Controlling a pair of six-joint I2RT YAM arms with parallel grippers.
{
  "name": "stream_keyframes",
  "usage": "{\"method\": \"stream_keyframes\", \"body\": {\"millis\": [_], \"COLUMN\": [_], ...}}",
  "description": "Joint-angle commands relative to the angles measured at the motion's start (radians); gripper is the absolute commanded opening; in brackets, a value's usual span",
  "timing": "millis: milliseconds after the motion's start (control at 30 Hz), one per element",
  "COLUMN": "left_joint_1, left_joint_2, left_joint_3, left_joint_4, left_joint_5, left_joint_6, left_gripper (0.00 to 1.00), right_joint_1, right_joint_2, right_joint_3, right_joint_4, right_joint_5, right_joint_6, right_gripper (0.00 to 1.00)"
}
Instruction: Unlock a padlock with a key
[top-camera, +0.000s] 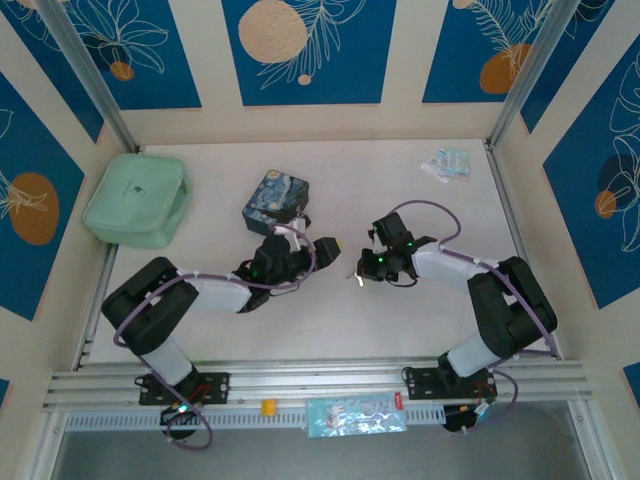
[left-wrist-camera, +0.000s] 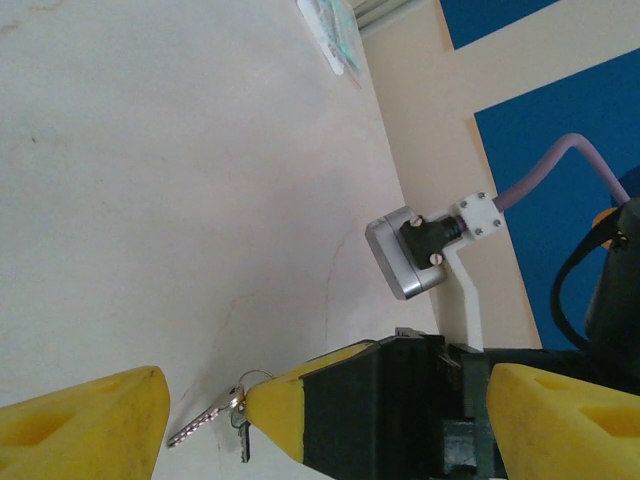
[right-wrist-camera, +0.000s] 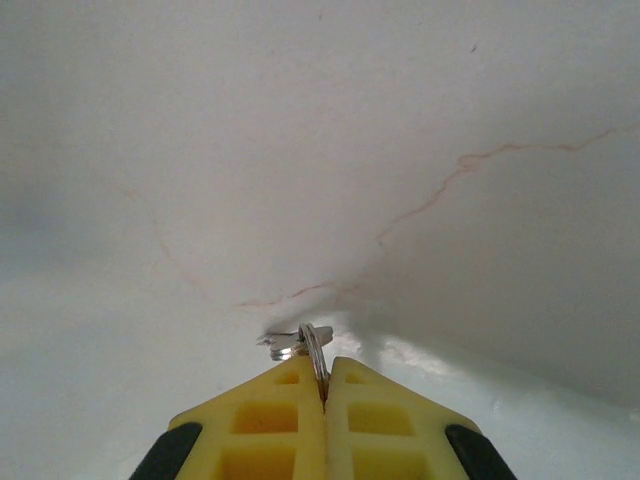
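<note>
My right fingers were pinched flat together on the thin wire ring of the bunch. The small silvery metal key hung off it, close to the pale surface; I could not tell whether it touched. My left fingers stood wide apart and held nothing, one on each side of the right fingertip.

To do this step well, I judged I needed a grip on the key's own head rather than the ring, since a key swinging on a ring will not steer into a keyway. Taking it by the head in the left fingers, blade pointing out, looked the sound way.

The small dark padlock I could not pick out for certain. A dark bit beside the blue starry-night painted tin might have been it. That tin sat just beyond my left wrist, and the two wrists were crowded together, so any turn risked a knock. The mint-green zipped pouch and the clear plastic packet lay well apart.
</note>
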Motion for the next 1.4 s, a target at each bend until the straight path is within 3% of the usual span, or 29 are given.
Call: {"method": "stream_keyframes", "body": {"millis": [0, 200, 433, 567, 900, 1200, 1367], "left_joint_1": [-0.008, -0.011, -0.041, -0.049, -0.067, -0.068, -0.068], "left_joint_2": [0.012, 0.011, 0.106, 0.155, 0.203, 0.234, 0.225], "left_joint_3": [0.027, 0.022, 0.054, 0.062, 0.089, 0.131, 0.115], "left_joint_4": [0.051, 0.038, 0.210, 0.309, 0.317, 0.309, 0.275], "left_joint_5": [0.034, 0.034, 0.090, 0.099, 0.106, 0.117, 0.081], "left_joint_6": [-0.015, 0.004, -0.058, -0.081, -0.092, -0.091, -0.061], "left_gripper": [0.82, 0.82, 0.73, 0.67, 0.65, 0.60, 0.62], "right_joint_1": [-0.034, -0.104, -0.120, -0.121, -0.118, -0.111, -0.111], "right_joint_2": [-0.060, -0.120, -0.191, -0.235, -0.287, -0.295, -0.308], "right_joint_3": [-0.016, -0.071, -0.157, -0.196, -0.229, -0.239, -0.238], "right_joint_4": [0.011, 0.091, 0.298, 0.373, 0.450, 0.475, 0.455], "right_joint_5": [-0.089, -0.187, -0.181, -0.153, -0.120, -0.113, -0.109], "right_joint_6": [0.062, 0.239, 0.562, 0.668, 0.767, 0.781, 0.760], "right_gripper": [0.00, 0.00, 0.00, 0.00, 0.00, 0.00, 0.00]}}
